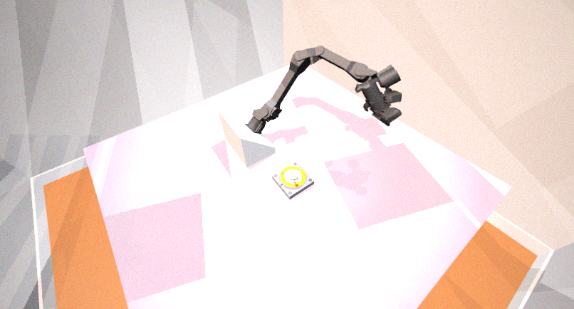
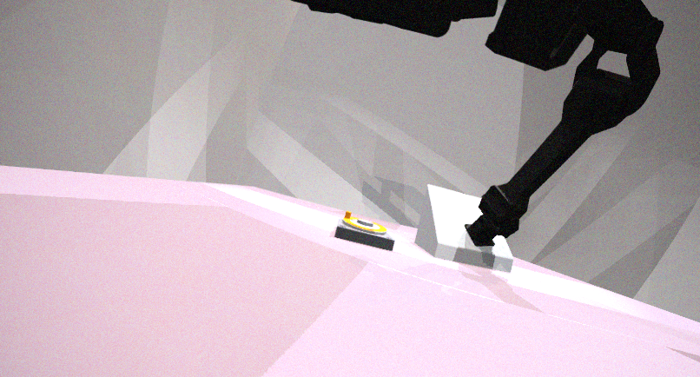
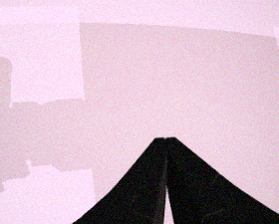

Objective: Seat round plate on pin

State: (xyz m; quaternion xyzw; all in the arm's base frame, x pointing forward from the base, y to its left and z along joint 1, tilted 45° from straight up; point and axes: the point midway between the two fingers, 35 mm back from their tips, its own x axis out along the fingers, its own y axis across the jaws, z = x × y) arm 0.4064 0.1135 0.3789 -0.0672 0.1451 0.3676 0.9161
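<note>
The round plate (image 1: 303, 176) (image 2: 379, 229) has a yellow ring and sits around the pale post (image 1: 293, 174) on the square grey base (image 1: 290, 195) (image 2: 365, 236). Its orange tab (image 1: 296, 184) (image 2: 348, 214) stands up on the side facing the top camera, and at the left in the exterior view. The pin and the hole by the tab cannot be made out, and the plate's tilt is too small to judge. My gripper (image 3: 164, 146) is shut and empty, its fingertips together. It is up in the air, well to the right of the base in the top view, not touching the plate.
A pale wedge-shaped block (image 1: 256, 152) (image 2: 452, 217) stands between the base and the arm's foot (image 1: 256, 124) (image 2: 482, 232). Orange strips (image 1: 80, 234) (image 1: 481, 263) lie along both sides of the table. Pink shadows cross the table top.
</note>
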